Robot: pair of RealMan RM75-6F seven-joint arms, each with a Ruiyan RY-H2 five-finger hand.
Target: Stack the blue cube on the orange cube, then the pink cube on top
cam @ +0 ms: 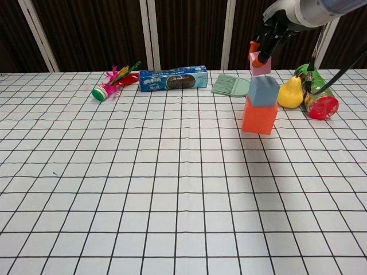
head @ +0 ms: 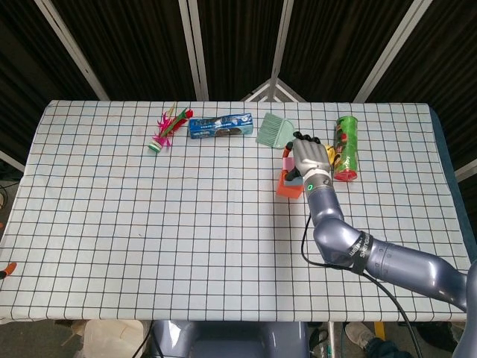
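Observation:
The orange cube (cam: 259,118) stands on the table with the blue cube (cam: 264,91) stacked on it. My right hand (cam: 275,28) pinches the pink cube (cam: 261,66) and holds it just above the blue cube, slightly behind it; I cannot tell if the two touch. In the head view the right hand (head: 311,160) covers the blue cube, with the pink cube (head: 287,162) and the orange cube (head: 287,186) showing at its left edge. Of the left hand only a fingertip shows, at the left edge of the head view.
A yellow pear (cam: 290,93) and a lying green can (cam: 316,94) sit just right of the stack. A green brush (cam: 230,86), a blue cookie pack (cam: 174,78) and a feathered shuttlecock (cam: 112,83) line the far edge.

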